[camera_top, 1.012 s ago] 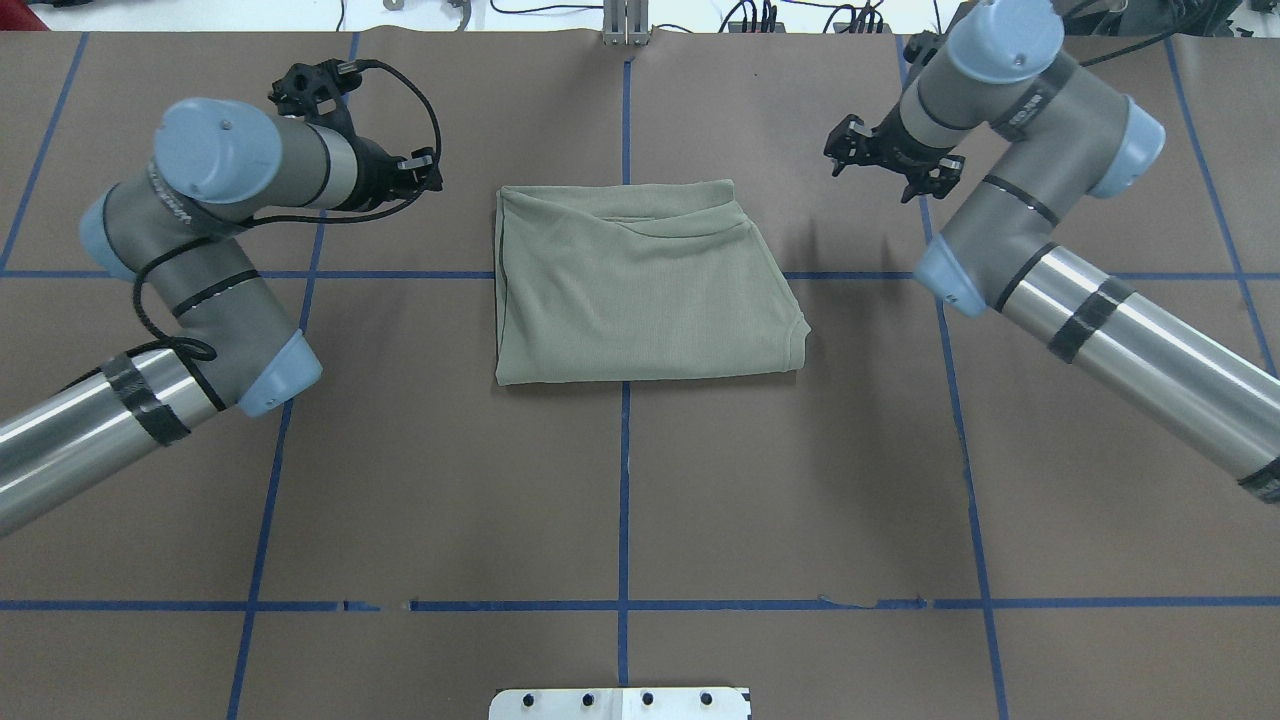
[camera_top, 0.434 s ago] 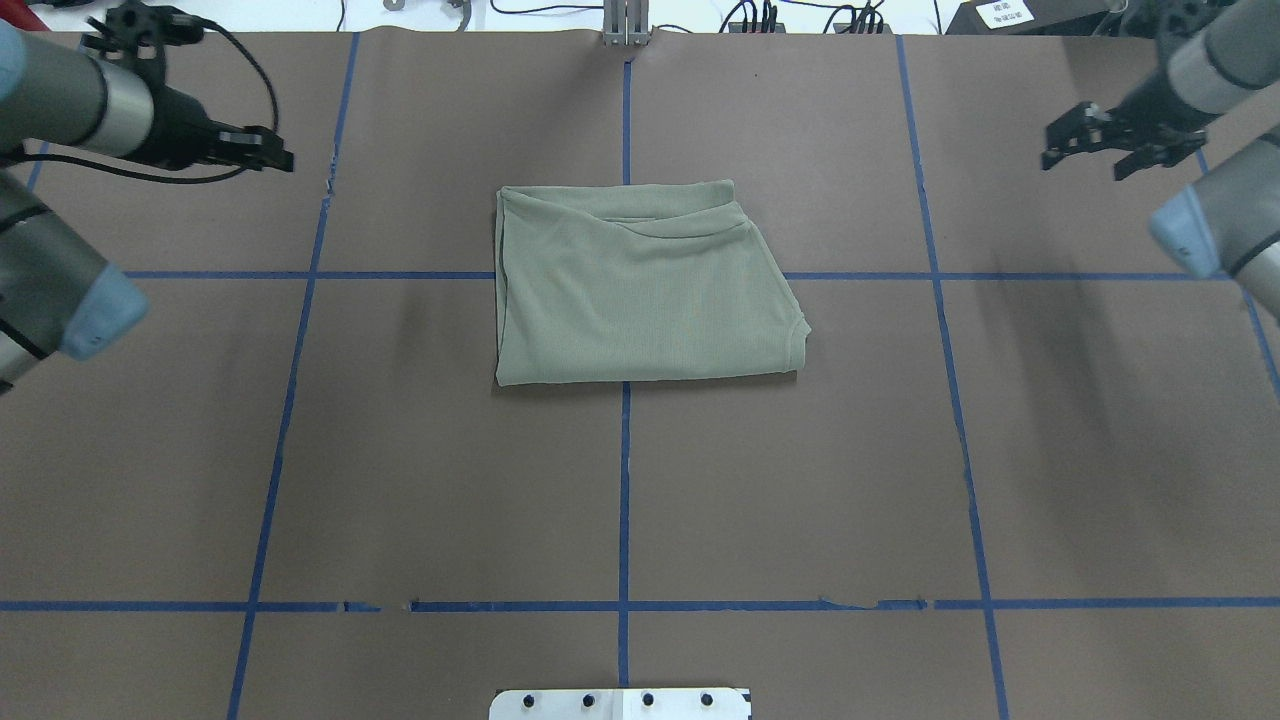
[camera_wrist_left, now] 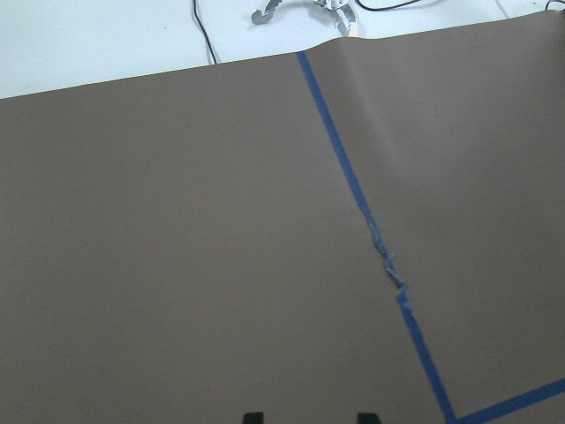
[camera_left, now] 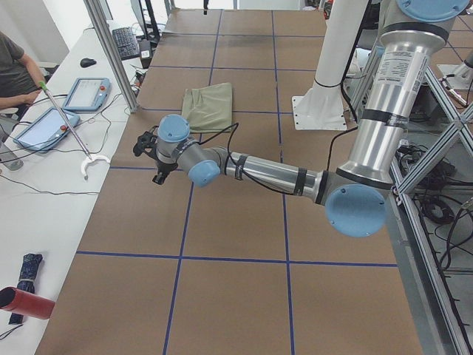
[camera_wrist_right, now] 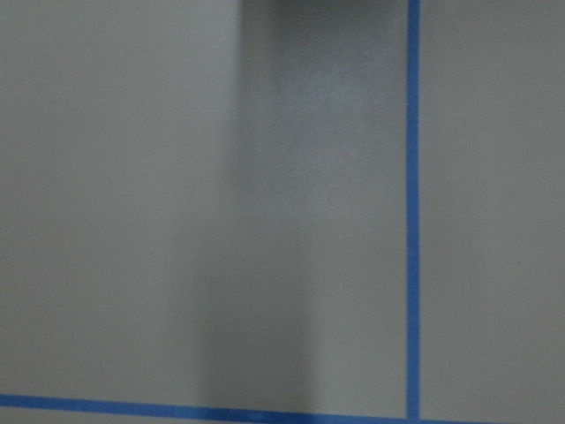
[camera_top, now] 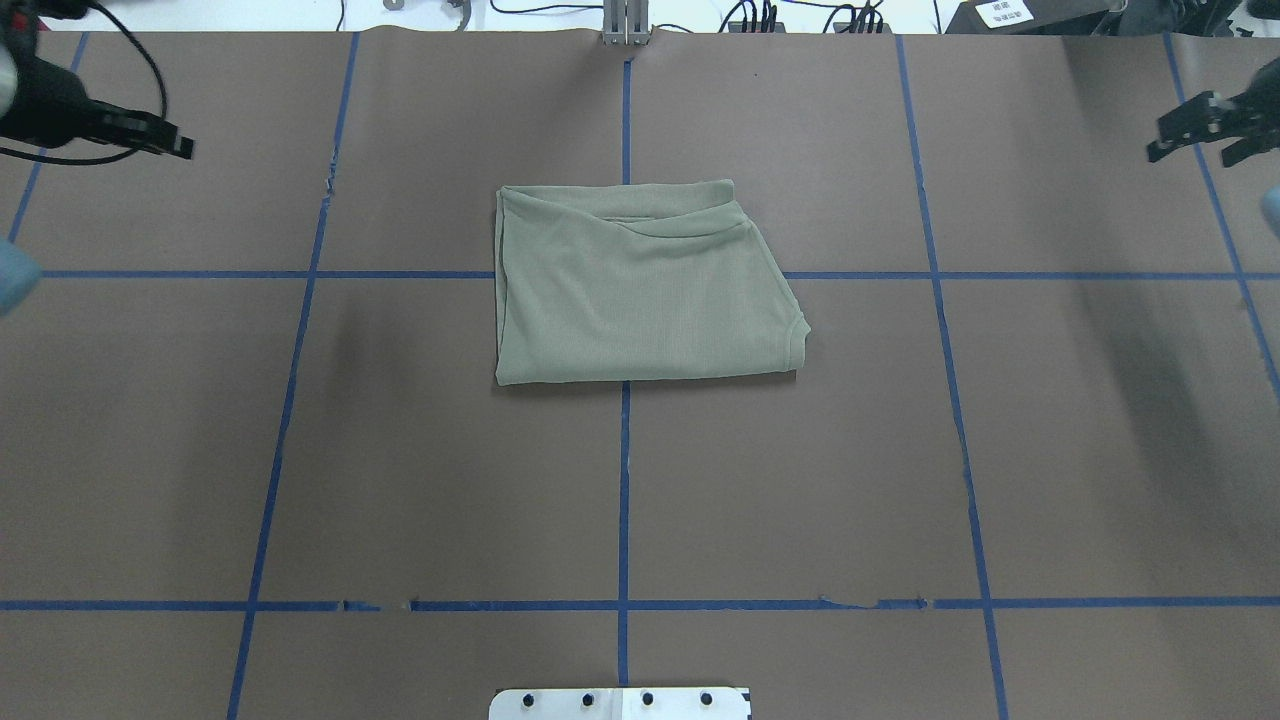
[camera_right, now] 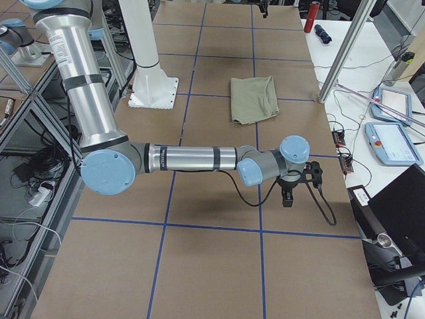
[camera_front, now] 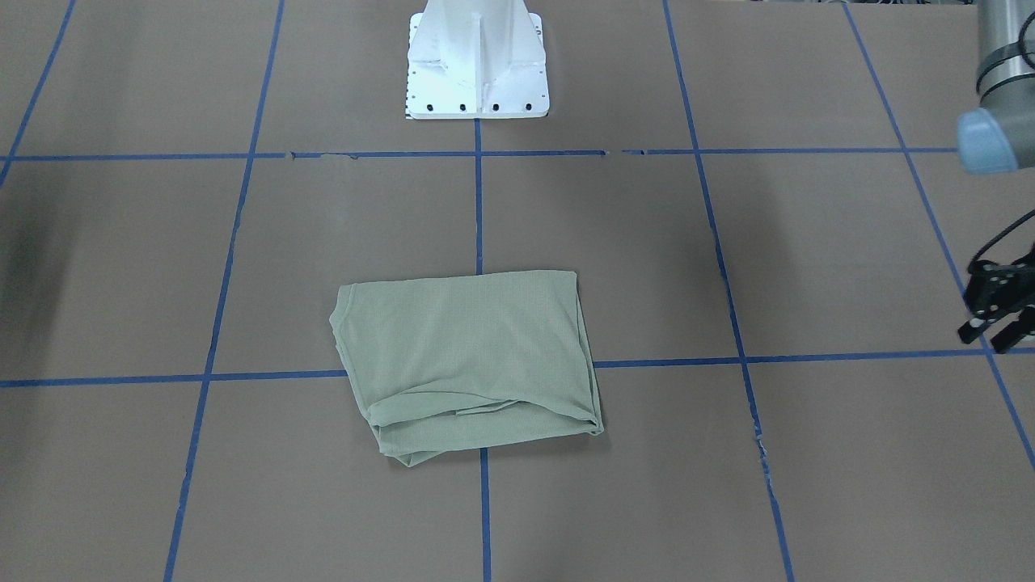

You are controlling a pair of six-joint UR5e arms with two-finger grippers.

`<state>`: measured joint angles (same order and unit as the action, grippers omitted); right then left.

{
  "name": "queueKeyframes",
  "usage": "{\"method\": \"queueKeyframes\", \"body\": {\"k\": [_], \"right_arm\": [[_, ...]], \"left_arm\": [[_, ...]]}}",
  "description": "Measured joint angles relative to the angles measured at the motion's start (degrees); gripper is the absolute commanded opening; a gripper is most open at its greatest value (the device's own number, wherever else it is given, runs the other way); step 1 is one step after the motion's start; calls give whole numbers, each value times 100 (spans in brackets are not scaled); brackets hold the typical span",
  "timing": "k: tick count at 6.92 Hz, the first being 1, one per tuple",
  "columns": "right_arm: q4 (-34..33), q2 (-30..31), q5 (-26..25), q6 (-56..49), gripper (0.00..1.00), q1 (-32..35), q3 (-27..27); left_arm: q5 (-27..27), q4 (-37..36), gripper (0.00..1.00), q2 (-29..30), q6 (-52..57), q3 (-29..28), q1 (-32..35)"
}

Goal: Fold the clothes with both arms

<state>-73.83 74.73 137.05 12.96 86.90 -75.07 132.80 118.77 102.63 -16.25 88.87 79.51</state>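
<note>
Shirt (camera_top: pixel 640 300): soft knit cloth with a fine ribbed texture, matt.
Table cover (camera_top: pixel 420 470): brown paper, matt and smooth.
Grid lines (camera_top: pixel 623 480): blue tape, faintly shiny, frayed and torn in spots.
Left arm (camera_left: pixel 270 171): bright metal tube, glossy; matt grey joints; smooth light-blue plastic caps; bands of black tape.
Right arm (camera_right: pixel 189 158): the same shiny metal, grey joints and blue caps.
Left gripper (camera_front: pixel 988 333): matt black, looks like plastic.
Right gripper (camera_top: pixel 1192 150): matt black as well.
Pedestal (camera_front: pixel 477 73): white painted metal, smooth, with a soft sheen.
</note>
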Motion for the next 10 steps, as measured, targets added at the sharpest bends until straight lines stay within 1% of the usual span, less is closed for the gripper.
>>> {"method": "queueKeyframes", "body": {"k": [1, 2, 3, 4, 5, 7, 8, 9, 10], "right_arm": [[-442, 29, 23, -575, 100, 271, -55], [-702, 65, 5, -890, 100, 392, -114], [-814, 98, -37, -1013, 100, 404, -147], [-851, 126, -83, -1052, 100, 386, -162], [-861, 157, -95, -1060, 100, 369, -169], [-869, 178, -92, -1059, 100, 358, -164], [-870, 216, -81, -1041, 100, 354, -142], [-872, 286, -63, -1005, 100, 351, -127], [-870, 333, -74, -988, 100, 327, -116]], "left_arm": [[94, -818, 55, -55, 843, 203, 448], [129, -1440, 55, -81, 1423, 324, 702], [134, -1735, 59, -74, 1655, 359, 787], [126, -1871, 100, -67, 1725, 333, 812], [123, -2076, 100, -66, 1745, 260, 825], [126, -2972, 100, 32, 1751, 268, 903], [119, -3255, 100, 31, 1759, 313, 968], [116, -3337, 100, -79, 1794, 311, 1001], [127, -3215, 100, -354, 1844, 299, 1009]]}}
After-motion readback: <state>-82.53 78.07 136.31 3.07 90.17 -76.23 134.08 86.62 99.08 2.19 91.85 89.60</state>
